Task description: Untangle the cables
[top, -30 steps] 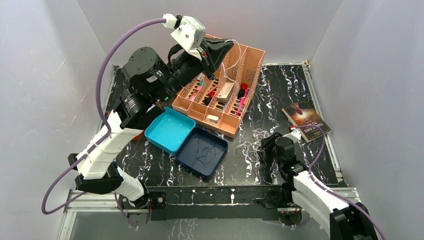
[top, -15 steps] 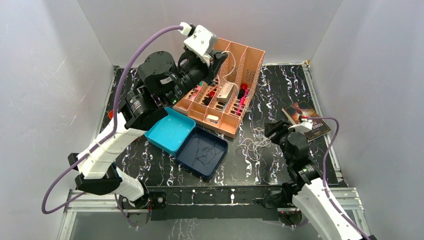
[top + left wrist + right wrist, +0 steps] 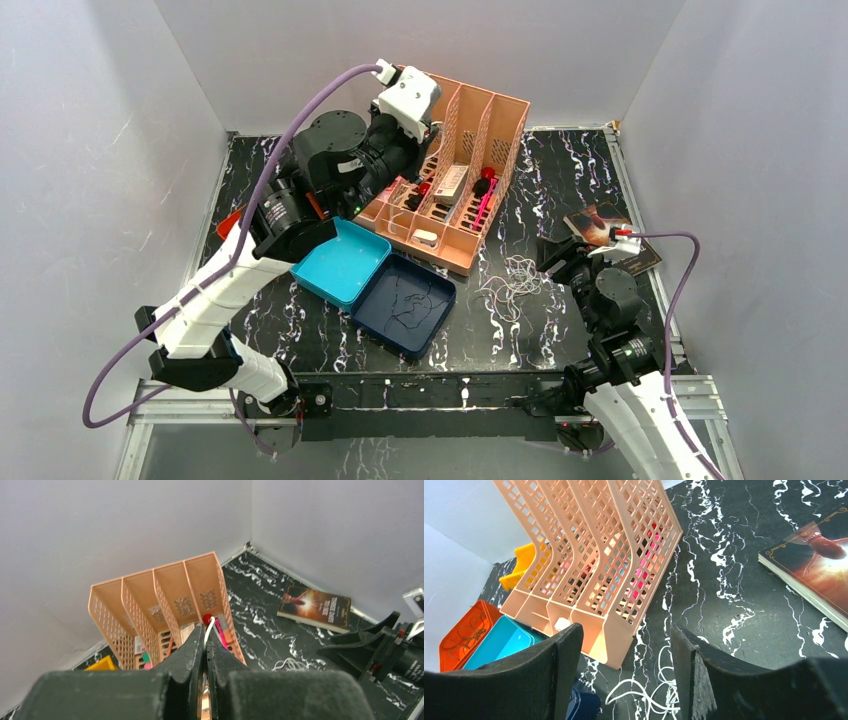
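View from above: right tool drawn back from pale cables at centre-right of tabletop, tangle let go. Left tool swung lower over rack; one strand likely separated. Dark cables in navy tray; pens in rack.
Left wrist: tool pinching white strand.
Right wrist: jaws wide, empty.

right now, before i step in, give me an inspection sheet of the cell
surface: black marbled table
job's things: white cable tangle loose on table; dark cables in navy box
clutter: peach file rack, teal lid, book, orange tray
grippers: left gripper shut on a white cable over the rack; right gripper open beside the tangle
cables: purple arm cables arching off the table
surroundings: plain grey walls
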Controlling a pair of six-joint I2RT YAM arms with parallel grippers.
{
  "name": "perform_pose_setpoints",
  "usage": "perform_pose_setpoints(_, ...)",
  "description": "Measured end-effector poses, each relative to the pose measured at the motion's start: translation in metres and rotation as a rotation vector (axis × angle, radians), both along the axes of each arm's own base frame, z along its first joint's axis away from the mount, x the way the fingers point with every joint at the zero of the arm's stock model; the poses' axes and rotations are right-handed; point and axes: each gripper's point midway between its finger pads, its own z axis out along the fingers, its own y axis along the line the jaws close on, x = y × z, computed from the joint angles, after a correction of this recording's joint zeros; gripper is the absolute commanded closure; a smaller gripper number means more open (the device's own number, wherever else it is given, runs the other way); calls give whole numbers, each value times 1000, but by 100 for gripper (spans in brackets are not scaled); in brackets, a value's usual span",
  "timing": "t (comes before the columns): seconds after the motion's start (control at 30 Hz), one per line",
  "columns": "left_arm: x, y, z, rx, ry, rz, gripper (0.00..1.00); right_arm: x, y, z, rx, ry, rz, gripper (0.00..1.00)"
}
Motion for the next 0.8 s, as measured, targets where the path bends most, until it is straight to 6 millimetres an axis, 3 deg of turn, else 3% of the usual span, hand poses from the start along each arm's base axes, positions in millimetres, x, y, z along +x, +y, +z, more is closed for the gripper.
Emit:
perform_pose_setpoints(0.23,12,18,-27,91,47,124,100,-2,7,-1,-23,0,51,27)
perform_pose_setpoints(0.43,30,41,-67,194,111,247,100,-4,13,-3,-46,2,90,26)
perform_pose_setpoints(0.63,55,89,-92,204,196,391,100,-3,20,-9,-54,27,129,26)
perform_pose_setpoints(0.8,48,122,-94,173,221,456,100,-3,24,-12,-55,37,148,26)
